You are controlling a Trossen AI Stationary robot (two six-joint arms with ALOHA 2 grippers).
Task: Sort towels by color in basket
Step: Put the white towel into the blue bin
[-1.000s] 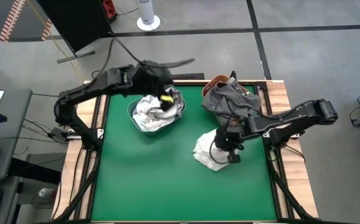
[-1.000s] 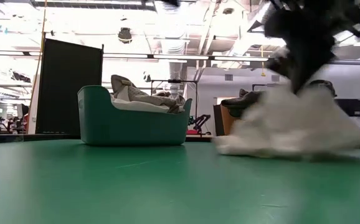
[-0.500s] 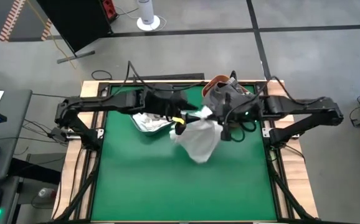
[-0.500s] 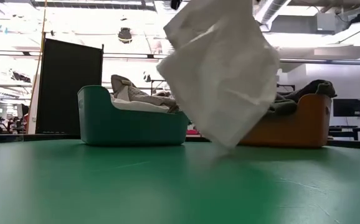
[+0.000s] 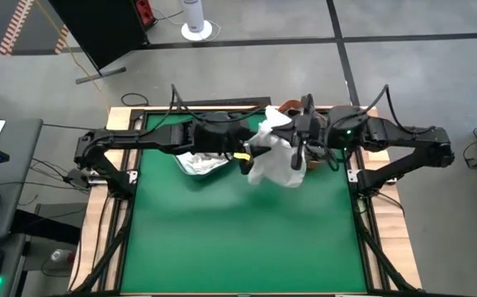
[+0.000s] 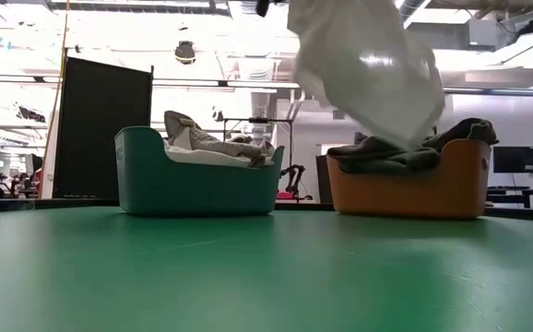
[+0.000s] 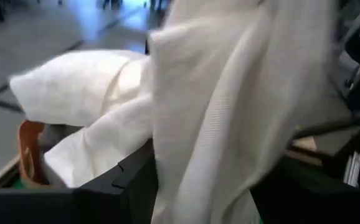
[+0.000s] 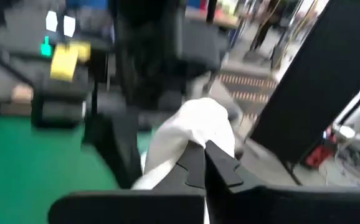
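A white towel (image 5: 276, 155) hangs in the air between my two grippers, above the table's far middle; in the low view the white towel (image 6: 368, 65) is clear of the table. My right gripper (image 5: 299, 148) comes from the right and is shut on it. My left gripper (image 5: 249, 153) reaches in from the left, with the towel between its fingers. Under the left arm stands the teal basket (image 6: 197, 180), holding white and light grey towels (image 6: 207, 143). Dark grey towels (image 6: 405, 152) are heaped in the orange basket (image 6: 405, 189). My left gripper has a bunched fold of the white towel (image 7: 198, 180) filling the gap between its two fingers (image 7: 127, 186), coming level from the table's left; the towel hangs past them, lifted clear. My right gripper (image 8: 203, 163) pinches a bunched upper part of the towel (image 8: 195, 124) between its shut fingertips; the cloth hangs slack below, clear of the table.
Both baskets stand side by side at the table's far edge, teal on the left, orange (image 5: 290, 107) on the right, partly hidden by the arms and the towel. The green table top (image 5: 238, 231) lies bare toward the near edge. Cables trail over both arms.
My right gripper has lifted the white towel off the table's right middle and carried it up and toward the far edge. My left gripper has swung from above the teal basket rightward to the towel. The towel, heaped on the table before, now hangs clear.
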